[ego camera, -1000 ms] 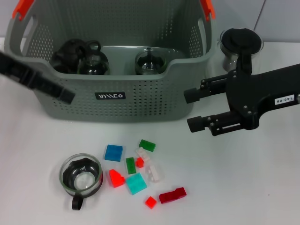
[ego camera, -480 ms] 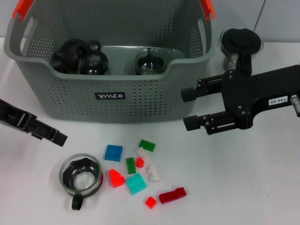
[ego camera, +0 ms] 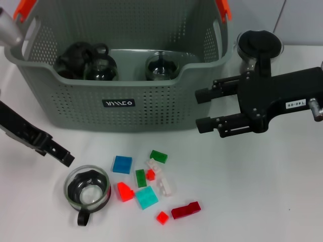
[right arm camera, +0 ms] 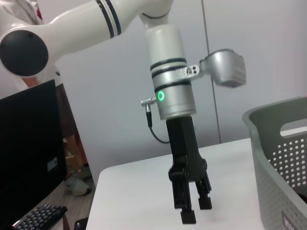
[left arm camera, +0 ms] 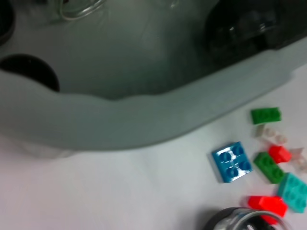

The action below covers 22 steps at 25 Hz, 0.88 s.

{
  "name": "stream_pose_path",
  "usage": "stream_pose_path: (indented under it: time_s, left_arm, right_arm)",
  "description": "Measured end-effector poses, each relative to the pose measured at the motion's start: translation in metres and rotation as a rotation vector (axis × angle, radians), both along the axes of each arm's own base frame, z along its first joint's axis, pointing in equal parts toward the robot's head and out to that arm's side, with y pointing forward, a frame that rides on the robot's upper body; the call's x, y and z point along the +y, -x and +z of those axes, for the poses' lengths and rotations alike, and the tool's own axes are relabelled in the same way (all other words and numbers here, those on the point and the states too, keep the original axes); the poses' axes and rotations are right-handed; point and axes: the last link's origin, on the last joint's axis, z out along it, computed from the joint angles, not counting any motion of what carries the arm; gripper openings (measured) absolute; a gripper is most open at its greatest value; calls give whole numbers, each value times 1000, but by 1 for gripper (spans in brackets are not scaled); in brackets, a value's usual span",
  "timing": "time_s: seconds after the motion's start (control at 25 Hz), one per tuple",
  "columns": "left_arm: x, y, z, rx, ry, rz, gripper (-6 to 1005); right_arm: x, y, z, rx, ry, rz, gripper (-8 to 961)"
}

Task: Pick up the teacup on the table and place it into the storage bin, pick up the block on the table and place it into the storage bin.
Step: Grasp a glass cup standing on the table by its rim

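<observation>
The glass teacup (ego camera: 87, 189) with a black handle stands on the white table (ego camera: 252, 191) at the front left; its rim also shows in the left wrist view (left arm camera: 240, 219). Several coloured blocks lie to its right, among them a blue block (ego camera: 122, 164) (left arm camera: 231, 162), a teal one (ego camera: 146, 197) and a dark red one (ego camera: 185, 209). My left gripper (ego camera: 63, 157) hangs low, just up and to the left of the teacup, apart from it. The right gripper (ego camera: 203, 109) is open and holds nothing, beside the right end of the grey storage bin (ego camera: 151, 108).
Dark glass vessels (ego camera: 96, 63) sit inside the bin. A clear pitcher with a black lid (ego camera: 258, 46) stands behind my right arm. In the right wrist view the left arm's gripper (right arm camera: 192, 213) hangs over the table near the bin's end wall (right arm camera: 283, 158).
My left arm has come down from in front of the bin's left wall to the table beside the teacup. The right gripper has drifted slightly up and back.
</observation>
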Motion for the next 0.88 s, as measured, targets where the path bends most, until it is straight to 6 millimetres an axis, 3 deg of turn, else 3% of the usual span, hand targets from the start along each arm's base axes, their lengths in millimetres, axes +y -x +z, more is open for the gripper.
stream_pose_path:
  time_s: [0.24,0.52,0.88]
  left_arm:
    - [4,4,-17,75,30,-16,861]
    - [3,-3,-23,58,53,-36,861]
    - [4,-11,-17,47,66,-104,860]
  right_arm:
    - [0,-4,-2,5,2,-11,713]
    - [0,-5,-2,3,1,-11,714]
    - [2,-4,-2,2,-8,-12,714]
